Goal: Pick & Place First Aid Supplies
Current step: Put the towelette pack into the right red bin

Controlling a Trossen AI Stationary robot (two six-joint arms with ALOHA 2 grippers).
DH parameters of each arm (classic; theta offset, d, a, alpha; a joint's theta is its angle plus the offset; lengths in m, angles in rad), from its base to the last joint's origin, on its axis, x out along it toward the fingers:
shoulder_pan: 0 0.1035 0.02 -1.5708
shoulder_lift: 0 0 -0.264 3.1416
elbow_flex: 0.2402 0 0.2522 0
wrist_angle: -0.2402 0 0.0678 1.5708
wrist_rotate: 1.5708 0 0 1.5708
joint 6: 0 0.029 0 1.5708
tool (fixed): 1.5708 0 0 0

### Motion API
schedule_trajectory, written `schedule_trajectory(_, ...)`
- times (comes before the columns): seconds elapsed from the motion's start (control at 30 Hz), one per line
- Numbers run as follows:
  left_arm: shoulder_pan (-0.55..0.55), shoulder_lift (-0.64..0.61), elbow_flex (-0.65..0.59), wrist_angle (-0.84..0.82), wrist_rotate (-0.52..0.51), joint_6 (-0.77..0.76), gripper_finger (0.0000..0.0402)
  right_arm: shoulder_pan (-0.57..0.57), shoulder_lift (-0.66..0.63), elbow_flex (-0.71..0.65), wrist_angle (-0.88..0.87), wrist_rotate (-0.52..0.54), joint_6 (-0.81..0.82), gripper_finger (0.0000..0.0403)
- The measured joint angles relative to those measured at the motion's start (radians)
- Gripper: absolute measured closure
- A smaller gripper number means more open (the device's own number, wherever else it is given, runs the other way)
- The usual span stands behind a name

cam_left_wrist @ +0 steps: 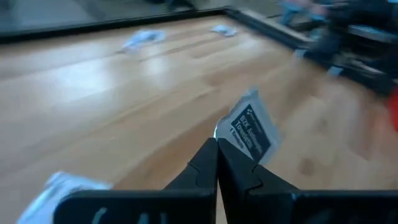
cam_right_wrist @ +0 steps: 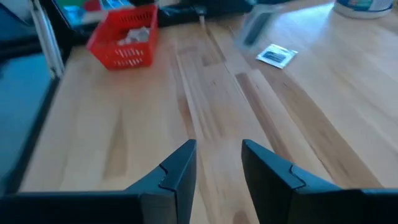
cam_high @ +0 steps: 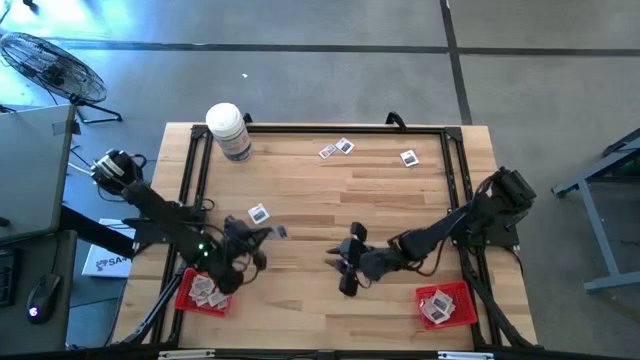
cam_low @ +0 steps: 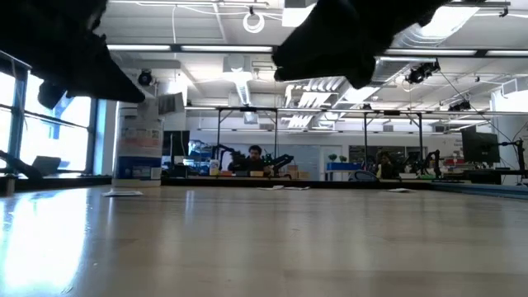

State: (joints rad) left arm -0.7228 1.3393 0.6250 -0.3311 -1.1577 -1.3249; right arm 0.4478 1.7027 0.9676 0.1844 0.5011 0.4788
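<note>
I've got the left gripper (cam_left_wrist: 217,146) pinched together on a packet (cam_left_wrist: 250,129), gripping it by one corner so the rest sticks up clear of the table. It hangs at about seven o'clock on the table, just in from the left tray (cam_high: 203,293), and I read that as a handover to the right gripper; the left tray already holds a few packets. Thin flat thing, edge grip only, so I'd judge it could slip or twist on the way.

Right gripper (cam_right_wrist: 217,163) has its fingers apart with nothing between them, hovering over bare wood near the table's centre, a touch toward five o'clock. The right tray (cam_high: 446,305) sits at five o'clock with packets in it too.

Loose packets left: one (cam_high: 258,214) just beyond my left gripper toward the centre, a pair (cam_high: 336,149) near twelve o'clock, one (cam_high: 408,157) at one o'clock. The bottle (cam_high: 228,131) stands at eleven o'clock, well clear of both arms. Nothing blocks the short path to the right gripper; the two grippers are near each other mid-table, so I'm minding that gap.
</note>
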Motion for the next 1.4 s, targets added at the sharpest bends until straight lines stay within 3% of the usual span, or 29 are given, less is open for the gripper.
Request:
schedule_trajectory(0.13,-0.045,0.069,0.000,0.197,-0.012,0.187,0.0401,-0.066,0.035,0.000,0.118,-0.099,0.022,0.0259)
schedule_trajectory(0.37,-0.050,0.183,0.000,0.336,-0.001,0.247,0.0401,-0.144,0.189,0.000,0.406,-0.250,0.163,0.0207)
schedule_trajectory(0.57,-0.050,0.191,0.000,0.348,0.000,0.247,0.0401,-0.171,0.270,0.000,0.536,-0.214,0.195,0.0200)
schedule_trajectory(0.73,-0.049,0.191,0.000,0.351,-0.003,0.256,0.0401,-0.193,0.289,0.003,0.595,-0.254,0.194,0.0209)
schedule_trajectory(0.9,-0.014,0.191,0.000,0.396,-0.021,0.267,0.0401,-0.208,0.301,0.064,0.516,-0.275,0.184,0.0219)
schedule_trajectory(1.1,0.025,0.191,0.001,0.451,0.065,0.337,0.0401,-0.215,0.328,0.130,0.424,-0.249,0.170,0.0237)
schedule_trajectory(1.4,0.023,0.170,0.003,0.465,0.068,0.350,0.0401,-0.214,0.328,0.130,0.416,-0.239,0.168,0.0326)
